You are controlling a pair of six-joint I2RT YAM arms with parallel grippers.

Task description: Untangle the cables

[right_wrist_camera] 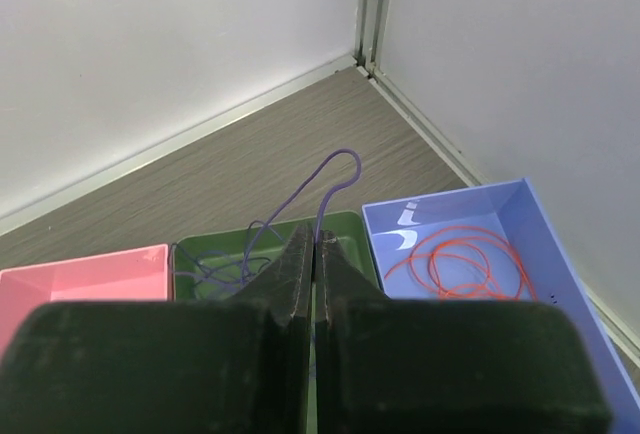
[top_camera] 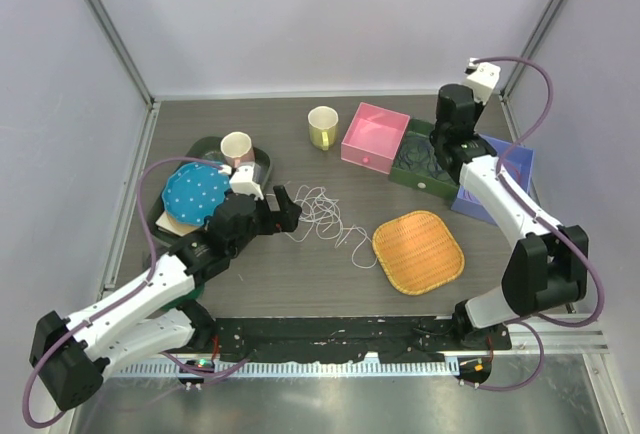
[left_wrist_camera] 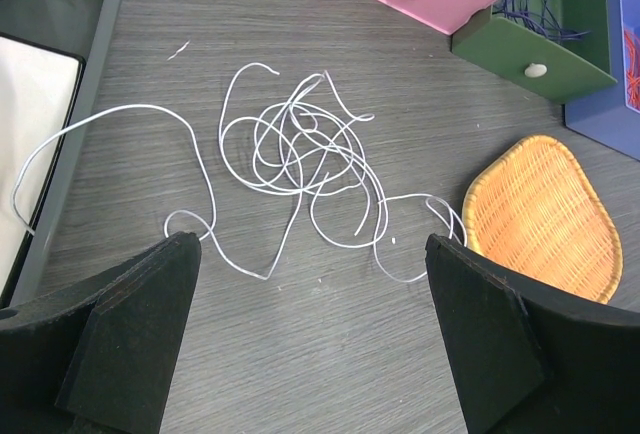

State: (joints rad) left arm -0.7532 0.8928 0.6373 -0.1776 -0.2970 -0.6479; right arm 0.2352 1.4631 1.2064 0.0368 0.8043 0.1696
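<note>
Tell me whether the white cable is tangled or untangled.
Tangled: the white cable lies on the table in a knot of overlapping loops, loose ends trailing out.

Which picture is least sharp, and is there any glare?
Top view: even light, no strong glare, white cable thin yet distinct. Left wrist view: white cable crisp. Right wrist view: dark fingers near the lens look softest; purple cable clear.

Matt wood-grain table [top_camera: 300, 279], woven wicker mat [top_camera: 420, 251], smooth white cable [left_wrist_camera: 298, 144].
</note>
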